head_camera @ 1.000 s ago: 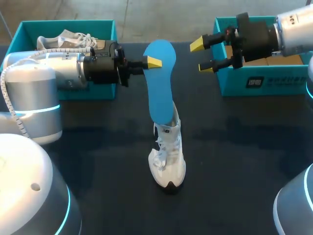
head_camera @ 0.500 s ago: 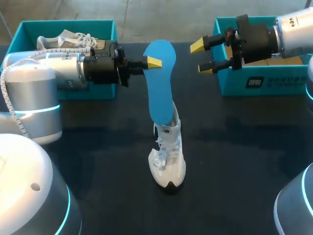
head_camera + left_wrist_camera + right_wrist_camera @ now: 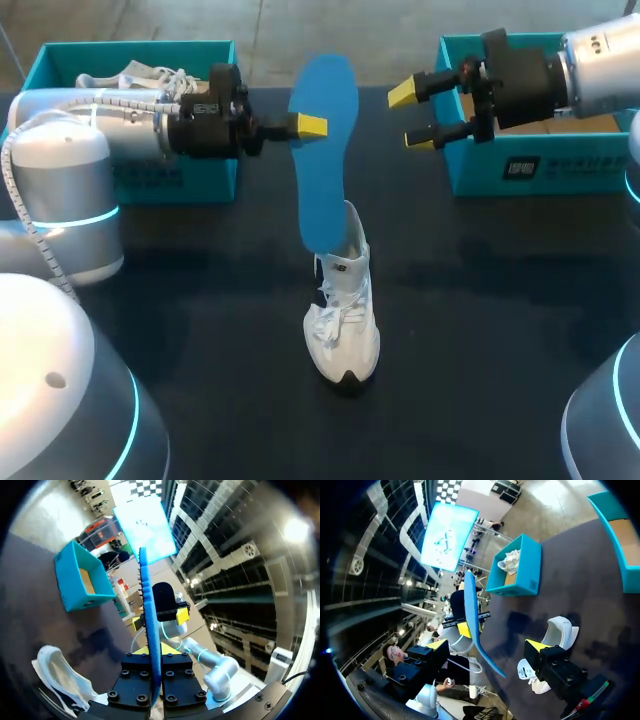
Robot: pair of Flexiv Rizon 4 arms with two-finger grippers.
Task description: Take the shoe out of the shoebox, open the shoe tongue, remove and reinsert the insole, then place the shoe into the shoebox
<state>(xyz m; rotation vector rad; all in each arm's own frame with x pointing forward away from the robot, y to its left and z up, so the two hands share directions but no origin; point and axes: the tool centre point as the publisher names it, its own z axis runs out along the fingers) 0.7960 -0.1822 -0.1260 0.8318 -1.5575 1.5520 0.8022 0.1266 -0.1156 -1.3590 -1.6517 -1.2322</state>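
- Nearest us the table [image 3: 480,380] lies dark and bare on both sides of the shoe, with wide room to left and right.
- The shoe [image 3: 343,325] stands on its sole at the table's middle, toe toward us, well apart from both boxes and from every table edge.
- The blue insole [image 3: 325,150] is held roughly level in the air above the shoe. Its near end hangs in the air, clear of the collar.
- Our left gripper [image 3: 312,125] pinches the insole by its edge high above the table, one yellow tip on the side facing us. In the left wrist view the insole [image 3: 150,605] runs edge-on between the fingers of the gripper [image 3: 154,652].
- Our right gripper [image 3: 412,117] hangs beside the insole's far half, fingers spread and holding nothing, with open air between it and the insole.
- At the far edge sit the left box [image 3: 180,180], with a second shoe [image 3: 140,75] inside, and the right box [image 3: 540,170].
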